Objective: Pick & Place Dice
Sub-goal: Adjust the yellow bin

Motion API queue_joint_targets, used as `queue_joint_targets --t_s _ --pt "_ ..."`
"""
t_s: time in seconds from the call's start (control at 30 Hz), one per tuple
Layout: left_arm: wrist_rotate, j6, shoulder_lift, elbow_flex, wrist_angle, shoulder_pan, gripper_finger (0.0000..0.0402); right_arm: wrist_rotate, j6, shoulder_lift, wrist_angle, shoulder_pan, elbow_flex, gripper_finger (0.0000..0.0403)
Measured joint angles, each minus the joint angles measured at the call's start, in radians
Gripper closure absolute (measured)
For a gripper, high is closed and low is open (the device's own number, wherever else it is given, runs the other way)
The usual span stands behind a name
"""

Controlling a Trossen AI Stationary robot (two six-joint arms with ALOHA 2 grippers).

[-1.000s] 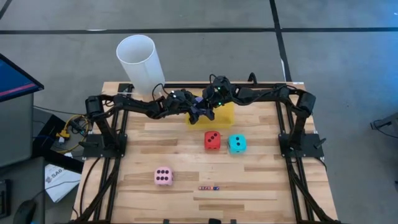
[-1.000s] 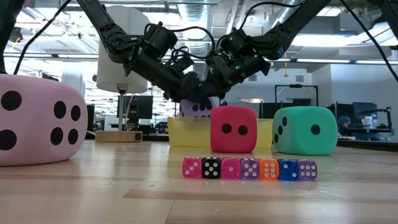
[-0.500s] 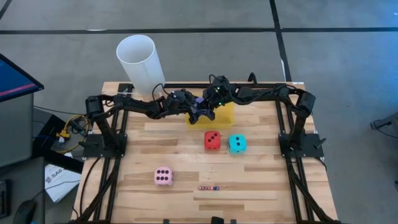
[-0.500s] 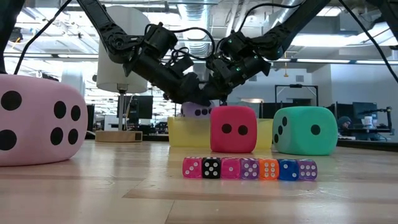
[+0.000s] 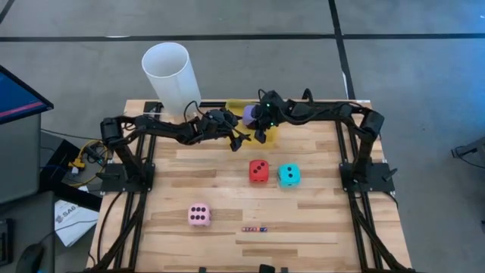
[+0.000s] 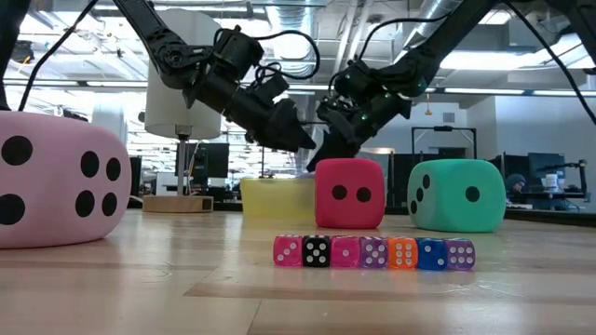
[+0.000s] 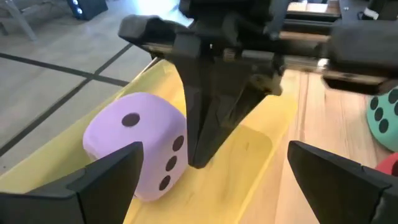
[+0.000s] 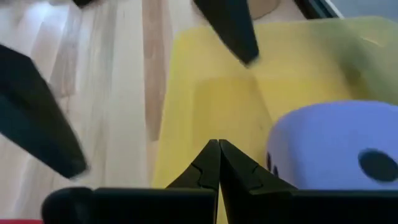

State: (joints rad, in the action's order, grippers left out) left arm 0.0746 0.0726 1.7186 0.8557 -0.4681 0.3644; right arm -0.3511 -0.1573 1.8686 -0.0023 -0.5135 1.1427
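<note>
While left gripper (image 7: 211,180) gapes empty, right gripper (image 8: 218,163) pinched shut beside purple die (image 7: 140,146).

The floor (image 5: 394,68) is gray, with dark lines running across the top and down the upper right of the high view. A blue screen (image 5: 19,95) sits at the left edge there. In the low view, long ceiling lights (image 6: 494,60) glow at the upper right, above desks (image 6: 549,200) at the far right.

Matt soft dice (image 5: 258,171), wooden table (image 5: 318,227)
</note>
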Motion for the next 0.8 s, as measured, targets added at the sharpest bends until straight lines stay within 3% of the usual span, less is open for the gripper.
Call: queue_joint_targets --t_s 0.13,0.43,0.8 --pt "0.001 -0.001 -0.011 0.0 0.023 0.0 0.0014 -0.011 0.0 -0.007 -0.003 0.014 0.0 0.0403" --pt "0.004 -0.009 -0.052 -0.001 0.069 -0.02 0.0014 -0.004 -0.008 -0.057 -0.214 0.014 0.002 0.0403" --pt "0.008 -0.009 -0.129 -0.001 0.106 -0.052 0.0014 0.124 -0.011 -0.089 -0.465 0.018 0.002 0.0403"
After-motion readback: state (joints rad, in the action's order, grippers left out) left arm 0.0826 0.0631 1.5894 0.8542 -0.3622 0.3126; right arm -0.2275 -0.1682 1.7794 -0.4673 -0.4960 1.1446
